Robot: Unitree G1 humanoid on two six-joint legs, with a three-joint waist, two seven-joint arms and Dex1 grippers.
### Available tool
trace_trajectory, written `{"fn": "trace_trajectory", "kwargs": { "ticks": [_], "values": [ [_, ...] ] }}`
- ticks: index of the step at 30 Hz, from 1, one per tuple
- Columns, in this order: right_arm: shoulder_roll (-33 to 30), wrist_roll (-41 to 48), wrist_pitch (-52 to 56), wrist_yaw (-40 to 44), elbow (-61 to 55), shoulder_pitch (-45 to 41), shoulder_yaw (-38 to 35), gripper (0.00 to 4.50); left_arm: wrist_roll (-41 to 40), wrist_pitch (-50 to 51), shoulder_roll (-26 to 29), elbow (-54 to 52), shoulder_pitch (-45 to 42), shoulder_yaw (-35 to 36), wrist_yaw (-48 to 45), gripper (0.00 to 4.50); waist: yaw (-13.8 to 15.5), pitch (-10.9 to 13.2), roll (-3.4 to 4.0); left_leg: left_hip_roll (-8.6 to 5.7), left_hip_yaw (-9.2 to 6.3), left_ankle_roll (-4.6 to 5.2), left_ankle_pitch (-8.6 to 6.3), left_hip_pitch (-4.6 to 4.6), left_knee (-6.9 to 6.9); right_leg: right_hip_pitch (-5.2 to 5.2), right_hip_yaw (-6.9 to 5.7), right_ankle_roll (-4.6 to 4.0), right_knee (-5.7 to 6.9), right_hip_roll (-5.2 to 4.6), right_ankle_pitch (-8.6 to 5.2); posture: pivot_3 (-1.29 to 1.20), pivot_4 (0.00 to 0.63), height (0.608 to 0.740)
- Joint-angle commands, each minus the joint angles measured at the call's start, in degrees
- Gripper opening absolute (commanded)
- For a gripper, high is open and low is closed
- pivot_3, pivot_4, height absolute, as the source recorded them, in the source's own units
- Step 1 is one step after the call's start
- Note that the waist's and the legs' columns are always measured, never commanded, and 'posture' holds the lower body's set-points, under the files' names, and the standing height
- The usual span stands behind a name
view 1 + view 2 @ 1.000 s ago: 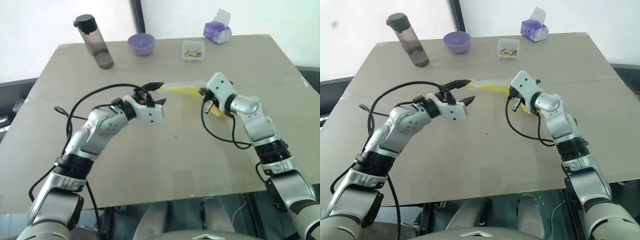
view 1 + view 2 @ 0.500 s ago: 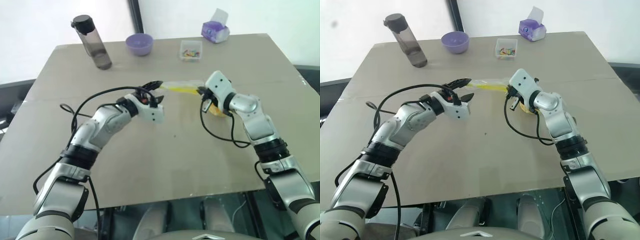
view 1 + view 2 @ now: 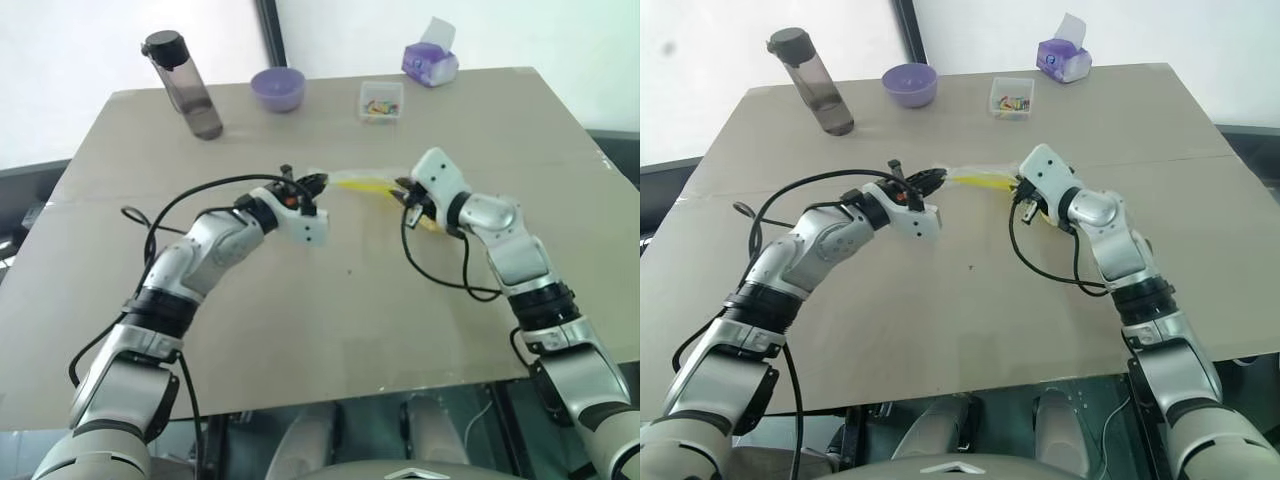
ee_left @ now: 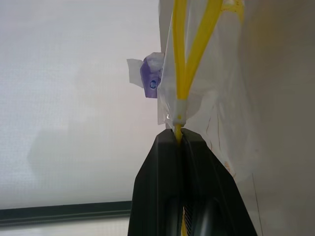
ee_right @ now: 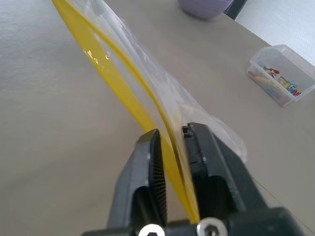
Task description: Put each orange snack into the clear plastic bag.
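Across the tan table [image 3: 300,340], pushed up near a pale wall, you had the same bystanders along the far edge: a dark water bottle [image 3: 185,85], a purple bowl [image 3: 279,88], a small clear box of colourful bits [image 3: 382,102] and a purple tissue pack [image 3: 431,62], all well apart from the work. What changed in the last second was the hold on the clear plastic bag [image 3: 362,182]. Your left gripper [image 3: 312,183], whose fingers had stood wide around the near end of the yellow strip [image 4: 184,59], had snapped shut on that end, and the left wrist view showed the strip pinched flat between its two closed fingers. At almost the same instant your right gripper [image 3: 410,194], which had been clamped on the other end, had eased apart; in its wrist view the strip ran between jaws standing narrowly open, one side looking clear of it, though you could not be sure it had fully let go. So the bag hung stretched between the two arms just above the table, its weight apparently passing to the left side. The orange snack [image 3: 432,220] showed only as a sliver of yellow under the right wrist, lying on the table outside the bag. I judged the packing itself not yet begun: the mouth looked only partly open, and you probably needed the freed right gripper to take one lip of the strip and pull it wider before the snack could go in.
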Motion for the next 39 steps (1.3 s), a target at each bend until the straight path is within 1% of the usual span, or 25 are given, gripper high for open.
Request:
{"fn": "trace_trajectory", "kwargs": {
  "ticks": [1, 3, 7, 10, 12, 13, 14, 16, 17, 18, 27, 31, 36, 39],
  "values": [
    [-1.59, -0.75, -1.74, -0.99, -4.08, -0.57, -0.69, 2.43, -11.33, 6.69, -4.58, -1.88, 1.74, 3.79, -5.27, 0.0, 0.11, -0.02, 0.02, -0.01, 0.01, 0.0, 0.0, 0.0, 0.03, 0.0, 0.01, 0.0, 0.03, -0.02, 0.0, 0.0, 0.15, 0.74],
    [-2.36, -0.79, -2.35, -0.65, -5.69, -0.79, -0.82, 2.43, -17.43, 11.82, -7.6, -3.65, 3.16, 5.63, -8.93, 0.0, 0.09, -0.01, 0.02, 0.0, 0.0, 0.0, 0.0, -0.03, 0.06, -0.01, 0.0, 0.0, 0.01, -0.02, 0.0, 0.0, 0.15, 0.74],
    [-2.17, 0.04, -2.88, -1.4, -9.05, -1.0, -1.44, 2.43, -24.67, 20.0, -10.9, -7.63, 4.96, 7.48, -14.0, 0.0, -0.32, -0.01, 0.02, 0.02, -0.01, 0.0, 0.0, -0.05, 0.11, -0.02, -0.01, 0.0, 0.06, 0.0, 0.0, 0.0, 0.15, 0.74],
    [-0.76, 1.76, -6.21, -2.56, -10.77, -0.48, -2.22, 2.43, -27.81, 24.33, -12.15, -9.29, 5.5, 8.16, -15.99, 0.0, -0.57, -0.02, 0.02, 0.03, -0.01, 0.0, 0.0, -0.05, 0.19, -0.01, 0.0, 0.0, 0.09, 0.01, 0.0, 0.0, 0.15, 0.74],
    [-0.85, 2.8, -8.28, -1.72, -11.22, 0.67, -2.14, 2.43, -29.23, 26.82, -12.77, -9.81, 5.39, 8.64, -16.62, 0.0, -0.7, -0.02, 0.01, 0.03, -0.01, 0.0, 0.0, -0.04, 0.23, 0.02, 0.01, 0.0, 0.09, 0.01, 0.0, 0.0, 0.15, 0.74],
    [-1.45, 2.6, -8.44, -1.07, -11.04, 1.43, -1.66, 1.92, -30.05, 27.99, -13.12, -10.24, 5.24, 9.0, -16.67, 0.0, -0.68, -0.02, 0.01, 0.03, -0.01, 0.0, 0.0, -0.04, 0.25, 0.03, 0.0, 0.0, 0.1, 0.01, 0.0, 0.0, 0.15, 0.74],
    [-1.3, 2.83, -7.68, -1.27, -10.74, 1.86, -1.81, 1.64, -29.95, 28.07, -12.92, -10.53, 5.11, 8.83, -16.73, 0.0, -0.67, -0.03, 0.0, 0.03, -0.02, 0.0, 0.0, -0.04, 0.27, 0.05, -0.01, 0.0, 0.1, 0.01, 0.0, 0.0, 0.15, 0.74],
    [-0.84, 3.03, -6.98, -2.0, -9.89, 1.99, -2.16, 0.57, -30.04, 28.39, -12.82, -10.87, 5.01, 8.64, -16.77, 0.0, -0.63, -0.03, 0.0, 0.01, -0.05, 0.0, 0.0, -0.04, 0.35, 0.09, -0.04, 0.01, 0.11, 0.01, 0.01, 0.0, 0.15, 0.74],
    [-0.74, 2.92, -7.08, -2.31, -9.46, 1.86, -2.22, 0.17, -30.0, 28.39, -12.74, -10.93, 4.99, 8.49, -16.78, 0.0, -0.61, -0.02, 0.0, 0.01, -0.05, 0.0, 0.0, -0.04, 0.37, 0.09, -0.04, 0.0, 0.12, 0.01, 0.01, 0.0, 0.15, 0.74],
    [-0.63, 2.84, -7.09, -2.58, -9.05, 1.74, -2.26, 0.07, -30.07, 28.49, -12.7, -11.04, 5.01, 8.43, -16.76, 0.0, -0.66, -0.03, 0.0, 0.01, -0.05, 0.0, 0.0, -0.05, 0.4, 0.09, -0.04, 0.01, 0.14, 0.01, 0.01, 0.0, 0.15, 0.74],
    [1.42, 3.67, -6.14, -5.65, -4.14, -0.18, -3.68, 0.07, -31.09, 29.23, -12.15, -14.02, 6.75, 8.54, -17.37, 0.0, -0.73, -0.03, 0.0, 0.01, -0.04, 0.0, 0.0, -0.05, 0.44, 0.1, -0.02, 0.0, 0.18, 0.0, 0.01, 0.0, 0.15, 0.74],
    [1.91, 3.54, -6.45, -6.1, -1.96, -1.14, -3.17, 0.07, -31.74, 29.22, -12.23, -15.31, 7.6, 8.3, -17.95, 0.0, -0.74, -0.03, 0.0, 0.02, -0.05, 0.0, 0.0, -0.04, 0.44, 0.09, -0.02, 0.0, 0.19, 0.01, 0.01, 0.0, 0.15, 0.74],
    [2.71, 3.94, -5.11, -5.38, 0.5, -2.46, -2.75, 0.07, -31.25, 25.76, -11.6, -16.07, 8.53, 6.3, -19.89, 0.0, -0.73, -0.03, 0.0, 0.02, -0.05, 0.0, 0.0, -0.04, 0.44, 0.09, -0.01, 0.0, 0.18, 0.01, 0.01, 0.0, 0.15, 0.74],
    [2.6, 2.46, -5.46, -4.71, 2.74, -3.01, -1.09, 0.07, -28.93, 20.97, -10.63, -16.01, 8.58, 4.13, -20.62, 0.0, -0.73, -0.03, 0.0, 0.02, -0.05, 0.0, 0.0, -0.04, 0.44, 0.1, -0.01, 0.0, 0.18, 0.01, 0.01, 0.0, 0.15, 0.74]
  ]
}}
